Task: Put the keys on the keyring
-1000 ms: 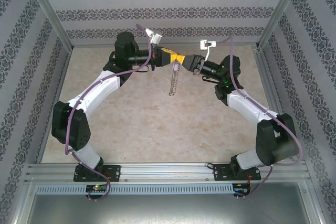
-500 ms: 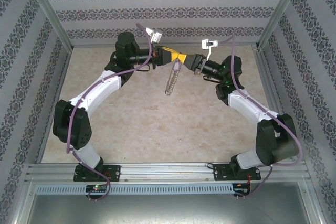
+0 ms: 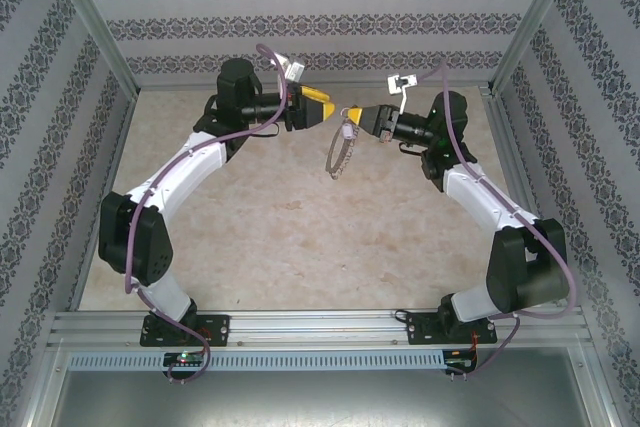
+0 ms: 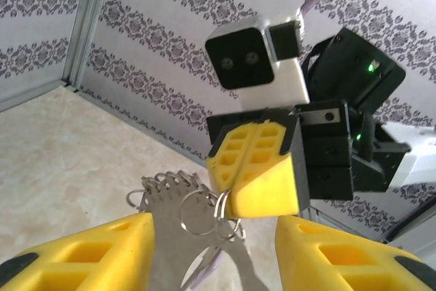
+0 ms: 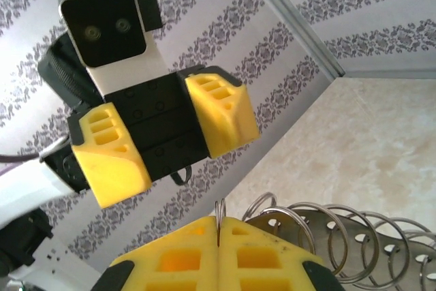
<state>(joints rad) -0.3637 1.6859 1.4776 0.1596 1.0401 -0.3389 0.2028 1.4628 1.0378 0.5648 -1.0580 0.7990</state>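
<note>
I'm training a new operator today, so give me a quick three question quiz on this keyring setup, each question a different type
1. True or false: the left end effector stands open.
2. What grips the keyring? A: the right end effector; B: the left end effector; C: both.
3. Fill in: the right end effector's jaws are ____.

Key: 1 true; 2 A; 3 shut.
</note>
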